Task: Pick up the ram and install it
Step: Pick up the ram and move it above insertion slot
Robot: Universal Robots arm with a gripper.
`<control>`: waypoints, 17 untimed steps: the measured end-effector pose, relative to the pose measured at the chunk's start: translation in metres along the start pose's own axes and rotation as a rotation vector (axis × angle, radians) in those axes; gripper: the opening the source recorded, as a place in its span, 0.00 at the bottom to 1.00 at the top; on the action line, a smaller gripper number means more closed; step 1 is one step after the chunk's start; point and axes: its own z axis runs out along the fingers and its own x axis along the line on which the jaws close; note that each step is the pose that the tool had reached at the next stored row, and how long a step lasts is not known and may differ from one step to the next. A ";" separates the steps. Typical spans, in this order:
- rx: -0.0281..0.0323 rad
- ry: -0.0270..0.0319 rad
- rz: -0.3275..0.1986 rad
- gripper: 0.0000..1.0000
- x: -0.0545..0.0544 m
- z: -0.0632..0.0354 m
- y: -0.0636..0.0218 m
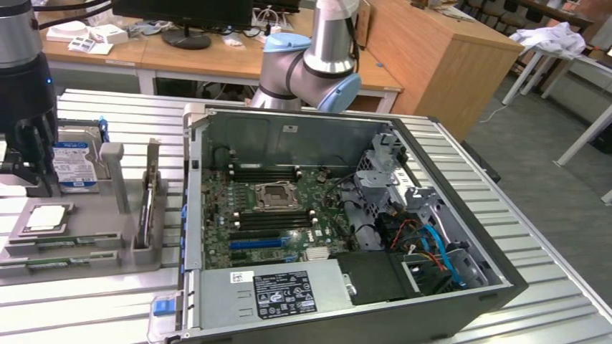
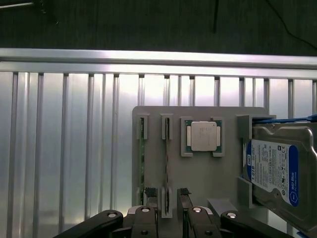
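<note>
Hand [image 2: 167, 192] with fingers apart over the edge-on ram [image 2: 167, 158] in wrist view; open computer case [image 1: 287, 132] in exterior view.

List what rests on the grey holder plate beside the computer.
A processor chip, a hard drive and ram sticks on edge; the end effector hides one edge of the plate.

Open computer case [image 1: 277, 136], hard drive [image 2: 275, 171]
</note>
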 end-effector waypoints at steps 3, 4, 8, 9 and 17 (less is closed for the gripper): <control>0.0003 -0.0003 0.000 0.29 0.000 0.0019 -0.0001; 0.0002 -0.0002 0.000 0.29 0.000 0.0025 -0.0001; 0.0000 -0.0001 0.000 0.29 0.000 0.0051 -0.0002; 0.0000 0.0000 0.000 0.29 0.000 0.0057 -0.0002; -0.0001 0.0000 0.000 0.29 0.000 0.0101 -0.0004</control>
